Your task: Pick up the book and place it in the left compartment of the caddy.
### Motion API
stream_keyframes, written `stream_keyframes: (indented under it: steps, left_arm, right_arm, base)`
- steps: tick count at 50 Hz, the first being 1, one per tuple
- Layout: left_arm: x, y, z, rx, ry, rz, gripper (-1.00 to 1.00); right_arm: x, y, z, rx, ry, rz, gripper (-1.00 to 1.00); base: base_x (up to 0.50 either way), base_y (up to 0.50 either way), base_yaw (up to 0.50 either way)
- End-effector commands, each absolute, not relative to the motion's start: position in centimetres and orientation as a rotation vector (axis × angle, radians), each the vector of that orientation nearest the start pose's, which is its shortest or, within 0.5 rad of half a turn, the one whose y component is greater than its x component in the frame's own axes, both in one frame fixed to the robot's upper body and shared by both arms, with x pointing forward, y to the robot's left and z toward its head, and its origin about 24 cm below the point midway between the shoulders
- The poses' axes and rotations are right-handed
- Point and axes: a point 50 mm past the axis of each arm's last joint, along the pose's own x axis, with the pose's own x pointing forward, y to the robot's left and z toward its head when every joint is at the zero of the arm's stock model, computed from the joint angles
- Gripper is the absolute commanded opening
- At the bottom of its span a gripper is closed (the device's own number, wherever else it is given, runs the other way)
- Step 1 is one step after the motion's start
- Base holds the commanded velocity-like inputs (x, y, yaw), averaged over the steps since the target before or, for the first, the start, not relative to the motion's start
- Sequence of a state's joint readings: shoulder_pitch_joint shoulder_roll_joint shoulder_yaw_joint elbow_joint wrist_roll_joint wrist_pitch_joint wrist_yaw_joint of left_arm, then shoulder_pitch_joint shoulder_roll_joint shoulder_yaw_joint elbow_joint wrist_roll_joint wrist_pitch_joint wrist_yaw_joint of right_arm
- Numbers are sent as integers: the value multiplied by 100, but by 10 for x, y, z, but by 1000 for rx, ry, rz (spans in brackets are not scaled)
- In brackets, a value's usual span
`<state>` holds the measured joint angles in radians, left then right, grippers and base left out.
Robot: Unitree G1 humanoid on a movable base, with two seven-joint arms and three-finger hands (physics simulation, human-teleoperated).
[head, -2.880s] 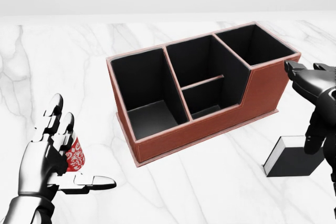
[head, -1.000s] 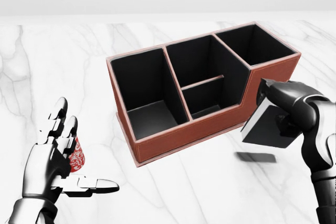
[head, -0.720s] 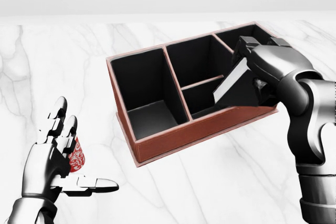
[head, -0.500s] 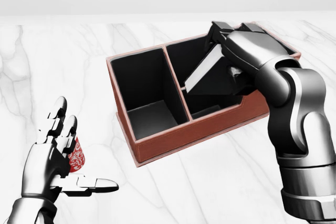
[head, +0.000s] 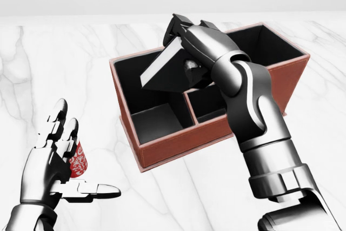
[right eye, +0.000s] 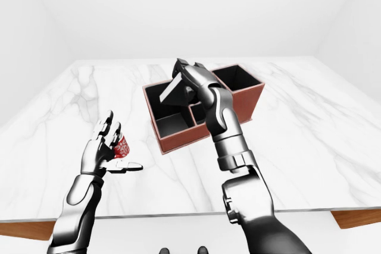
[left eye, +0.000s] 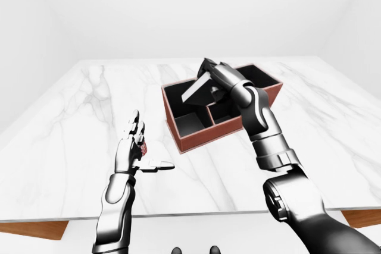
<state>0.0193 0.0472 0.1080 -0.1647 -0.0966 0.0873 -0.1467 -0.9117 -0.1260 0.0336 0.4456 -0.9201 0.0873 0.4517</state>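
The right hand (head: 197, 44) gripped the book (head: 170, 71), which hung tilted over the caddy (head: 216, 128), its long axis running from 1 o'clock down to 7 o'clock in the head view. The left compartment (head: 148, 101) lay just below, toward 7 o'clock, though whether the lower corner had entered it I could not tell. The left hand (head: 54, 160) stayed open and empty, well apart at 8 o'clock beside a red cup (head: 77, 162).

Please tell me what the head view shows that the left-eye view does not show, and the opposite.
Only the head view shows, close up, the white page edge of the book, tilted above the caddy's left compartment, and the pattern on the red cup.

Only the left-eye view shows the table's near edge with its wooden underside, the room's white walls, and the right arm down to its elbow.

Both show the right hand closed on the book over the brown caddy, and the open left hand beside the cup.
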Motion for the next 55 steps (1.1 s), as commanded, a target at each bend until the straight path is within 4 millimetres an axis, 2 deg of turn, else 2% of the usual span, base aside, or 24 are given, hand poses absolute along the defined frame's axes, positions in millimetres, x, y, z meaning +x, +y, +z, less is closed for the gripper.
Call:
stream_keyframes:
  steps: [1,11,17,30,42,55]
  left_arm:
    - [248,177,70,-41,-75,-48,100]
    - [246,180,76,-47,-99,-47,100]
    - [245,181,78,-50,-111,-48,100]
    - [244,184,84,-57,-138,-45,100]
    - [242,183,86,-57,-148,-51,100]
    - [245,185,87,-62,-151,-47,100]
  right_arm:
    - [404,-77,191,-1105,-150,274,-100]
    - [416,-71,176,-1096,-56,263,-100]
    - [420,-70,174,-1113,-26,253,-100]
    - [418,-59,165,-1147,-1,281,-100]
    - [415,-46,164,-1158,-10,315,-100]
    - [414,-46,155,-1228,19,332,-100]
  base:
    - [0,0,0]
    - [0,0,0]
    - [0,0,0]
    - [0,0,0]
    - [0,0,0]
    - [0,0,0]
